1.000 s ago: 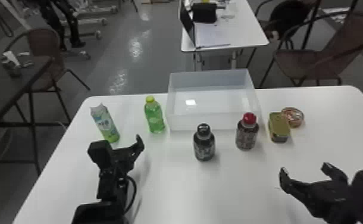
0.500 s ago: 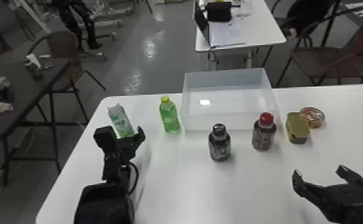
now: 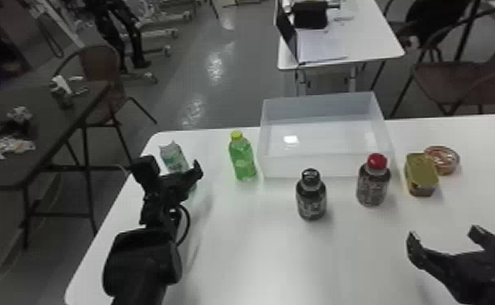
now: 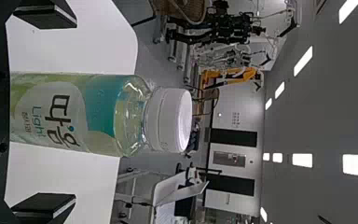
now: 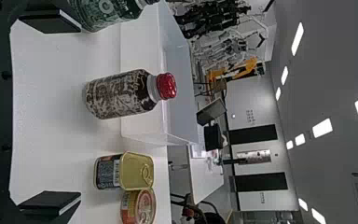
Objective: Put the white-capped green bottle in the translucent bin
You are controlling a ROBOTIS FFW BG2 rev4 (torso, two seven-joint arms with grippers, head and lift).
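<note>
Find white-capped green bottle (image 4: pixel 105 114) upright on the table (image 3: pixel 250 259), framed by the spread fingers of the left pincer (image 3: pixel 169 164) — gap on both sides, so not gripped. Judge the approach nearly complete; remaining: close, lift, carry, release. See translucent bin (image 3: pixel 291 167) ahead and to the right of that pincer, past the yellow-capped bottle (image 3: pixel 242 160) — no bottle inside. Right pincer (image 3: pixel 445 235): open, empty.

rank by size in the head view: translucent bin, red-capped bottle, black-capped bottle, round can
1. Translucent bin
2. Red-capped bottle and black-capped bottle: too alike to rank
3. Round can, partly behind the rectangular can
</note>
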